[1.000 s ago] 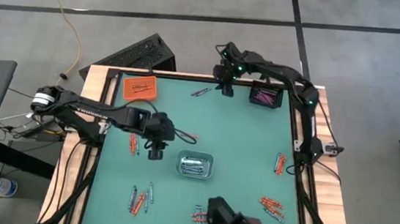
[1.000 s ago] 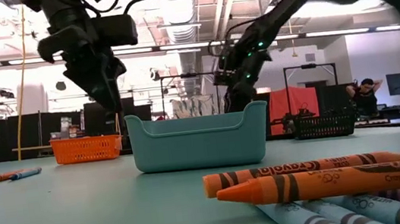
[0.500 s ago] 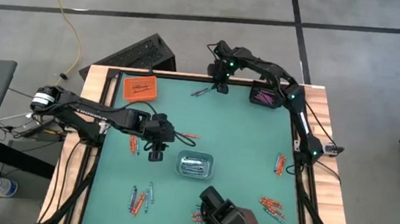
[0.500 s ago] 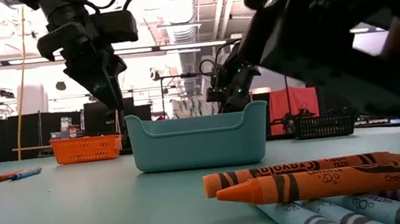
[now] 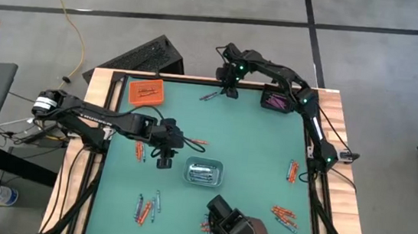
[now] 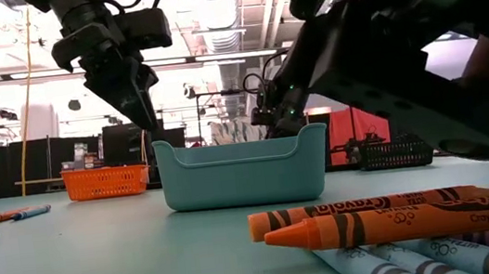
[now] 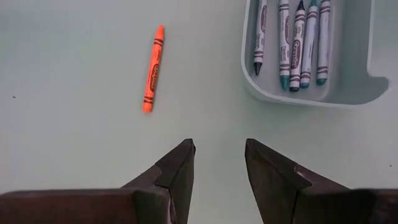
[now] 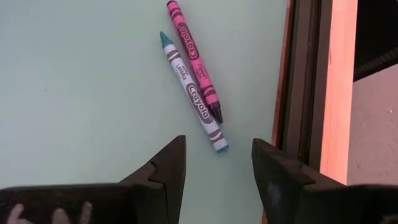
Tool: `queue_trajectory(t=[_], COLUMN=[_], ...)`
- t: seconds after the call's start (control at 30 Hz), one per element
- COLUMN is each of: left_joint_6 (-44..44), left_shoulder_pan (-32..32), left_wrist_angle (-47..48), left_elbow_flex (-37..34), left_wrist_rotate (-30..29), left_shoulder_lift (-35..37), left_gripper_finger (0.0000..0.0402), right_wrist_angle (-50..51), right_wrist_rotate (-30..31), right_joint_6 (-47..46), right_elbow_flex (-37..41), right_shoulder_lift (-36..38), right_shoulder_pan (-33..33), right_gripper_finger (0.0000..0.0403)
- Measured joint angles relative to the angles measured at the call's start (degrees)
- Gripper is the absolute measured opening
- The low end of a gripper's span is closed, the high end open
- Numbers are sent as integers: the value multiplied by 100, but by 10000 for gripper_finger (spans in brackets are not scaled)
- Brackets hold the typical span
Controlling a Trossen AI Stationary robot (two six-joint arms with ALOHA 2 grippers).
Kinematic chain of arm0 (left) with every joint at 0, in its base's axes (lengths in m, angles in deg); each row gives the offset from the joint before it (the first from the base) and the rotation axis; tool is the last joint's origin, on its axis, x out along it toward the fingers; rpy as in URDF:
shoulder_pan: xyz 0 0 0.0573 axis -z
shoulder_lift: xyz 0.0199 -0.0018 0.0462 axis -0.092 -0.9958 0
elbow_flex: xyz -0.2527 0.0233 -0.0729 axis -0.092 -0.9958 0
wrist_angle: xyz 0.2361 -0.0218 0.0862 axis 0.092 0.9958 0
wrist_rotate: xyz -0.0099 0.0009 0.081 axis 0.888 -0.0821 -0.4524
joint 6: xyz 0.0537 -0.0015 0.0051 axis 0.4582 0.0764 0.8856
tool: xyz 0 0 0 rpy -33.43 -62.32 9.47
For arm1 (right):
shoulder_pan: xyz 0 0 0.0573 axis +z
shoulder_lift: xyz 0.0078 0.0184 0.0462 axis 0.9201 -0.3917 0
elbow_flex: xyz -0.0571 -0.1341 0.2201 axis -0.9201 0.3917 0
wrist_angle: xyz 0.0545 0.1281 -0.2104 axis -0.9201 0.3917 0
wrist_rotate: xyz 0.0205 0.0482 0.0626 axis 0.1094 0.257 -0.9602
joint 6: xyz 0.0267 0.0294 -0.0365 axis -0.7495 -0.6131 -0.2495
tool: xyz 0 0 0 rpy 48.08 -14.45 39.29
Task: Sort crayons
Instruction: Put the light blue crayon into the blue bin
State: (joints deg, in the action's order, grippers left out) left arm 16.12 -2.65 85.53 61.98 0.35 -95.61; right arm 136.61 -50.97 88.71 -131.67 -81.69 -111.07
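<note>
Where overhead blurs, wrist shows crayons [image 8: 193, 87] touching.

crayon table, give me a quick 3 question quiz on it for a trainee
1. True or false: the left gripper holds a crayon.
2. In the right wrist view, which two crayon colours lie ahead of the right gripper? A) pink and teal B) orange and black C) yellow and green
3. Fill in: the crayons in the grey tray are ____ in colour.

Key:
1. False: its fingers are open and empty, with the orange crayon lying loose on the mat.
2. A: the pink crayon beside the teal crayon.
3. Teal-blue.
</note>
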Motion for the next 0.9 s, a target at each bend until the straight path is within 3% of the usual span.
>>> queue_trajectory(t=[0.17,0.47,0.9], left_joint_6=[2,-2,44], left_shoulder_pan=[-2,-2,2], left_wrist_angle=[-57,-166,-281], left_elbow_flex=[0,0,2], left_wrist_rotate=[0,6,4], left_shoulder_lift=[0,-2,-2], left_gripper_finger=[132,132,132], right_wrist_angle=[-18,190,736], right_wrist_rotate=[-262,-8,510], right_joint_6=[-132,-154,13], right_elbow_flex=[-4,-63,-128], right_shoulder_lift=[-38,-262,-261], right_shoulder_pan=[32,141,197], right_gripper_finger=[177,150,62])
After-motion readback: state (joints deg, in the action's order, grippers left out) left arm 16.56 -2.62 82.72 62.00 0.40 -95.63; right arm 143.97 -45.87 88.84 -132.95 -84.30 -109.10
